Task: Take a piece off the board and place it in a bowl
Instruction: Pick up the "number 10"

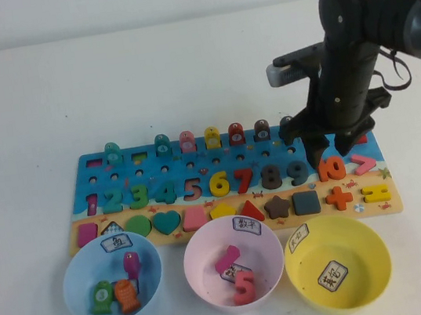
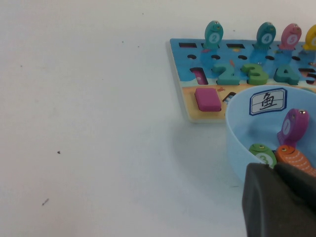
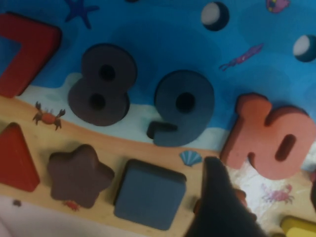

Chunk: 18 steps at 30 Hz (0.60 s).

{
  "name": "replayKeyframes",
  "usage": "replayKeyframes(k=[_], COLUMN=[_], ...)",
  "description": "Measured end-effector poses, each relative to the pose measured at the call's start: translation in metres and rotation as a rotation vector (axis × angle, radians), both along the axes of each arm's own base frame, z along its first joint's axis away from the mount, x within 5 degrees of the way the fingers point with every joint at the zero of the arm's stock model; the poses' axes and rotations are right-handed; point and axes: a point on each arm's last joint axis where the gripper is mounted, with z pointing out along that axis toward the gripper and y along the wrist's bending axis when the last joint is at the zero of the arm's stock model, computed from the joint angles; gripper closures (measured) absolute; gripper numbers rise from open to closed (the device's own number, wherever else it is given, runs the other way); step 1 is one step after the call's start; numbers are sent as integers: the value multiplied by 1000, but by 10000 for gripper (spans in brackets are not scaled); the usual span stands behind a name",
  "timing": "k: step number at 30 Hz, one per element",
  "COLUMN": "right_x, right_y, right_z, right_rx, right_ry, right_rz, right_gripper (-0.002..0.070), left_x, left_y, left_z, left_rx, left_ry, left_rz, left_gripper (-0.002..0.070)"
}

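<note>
Sitting flat in the board (image 1: 86,172), the orange "10" (image 1: 331,166) lies under the right claw (image 1: 326,145), fingers apart; left claw (image 2: 279,200) unclear.

A plain white worktop (image 1: 143,80) is spread out beyond the left end effector and to its left. It is matte and evenly lit, with only soft shadows cast. Farther behind that end effector, the worktop is bounded by a pale grey wall (image 1: 132,3). Beside the left end effector (image 2: 279,202), a few dark specks (image 2: 59,152) are scattered on the white surface.
</note>
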Motion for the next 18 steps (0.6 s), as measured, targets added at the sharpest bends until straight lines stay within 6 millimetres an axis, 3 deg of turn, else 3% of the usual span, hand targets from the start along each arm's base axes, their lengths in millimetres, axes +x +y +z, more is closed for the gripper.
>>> replayKeyframes(k=[11, 18], right_x=[3, 3], right_y=[4, 4], right_z=[-21, -24], right_rx=[-47, -57], right_ry=[32, 36], right_rz=[-35, -35], right_gripper=[280, 269], left_x=[0, 0], left_y=[0, 0], left_z=[0, 0], left_rx=[0, 0], left_ry=[0, 0], left_rz=[0, 0], left_gripper=[679, 679])
